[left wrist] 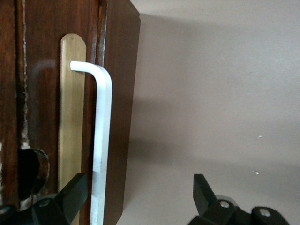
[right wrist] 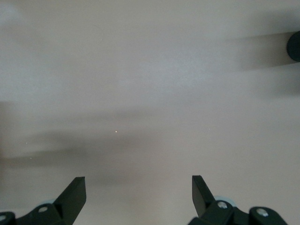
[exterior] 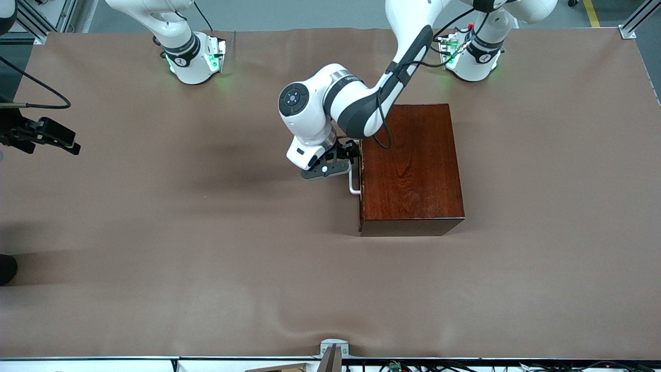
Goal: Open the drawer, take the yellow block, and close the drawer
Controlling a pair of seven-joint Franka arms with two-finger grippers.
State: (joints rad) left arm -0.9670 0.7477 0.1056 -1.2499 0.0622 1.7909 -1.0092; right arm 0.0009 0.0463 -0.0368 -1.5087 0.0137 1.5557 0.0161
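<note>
The dark reddish-brown wooden box (exterior: 408, 165) stands mid-table with its drawer (left wrist: 117, 93) shut. The white bar handle (exterior: 353, 183) on the drawer front faces the right arm's end of the table. My left gripper (exterior: 350, 155) is at the drawer front, open. In the left wrist view the handle (left wrist: 101, 140) runs between the fingers of the left gripper (left wrist: 139, 185), close to one finger (left wrist: 75, 187) and untouched by the other. The yellow block is hidden. My right gripper (exterior: 72, 147) waits open, up over the right arm's end of the table, and is empty in its wrist view (right wrist: 139, 185).
A brass plate (left wrist: 70, 117) lies on the drawer front under the handle. The brown table cover (exterior: 206, 232) spreads all round the box. A dark object (exterior: 6, 268) sits at the table edge at the right arm's end.
</note>
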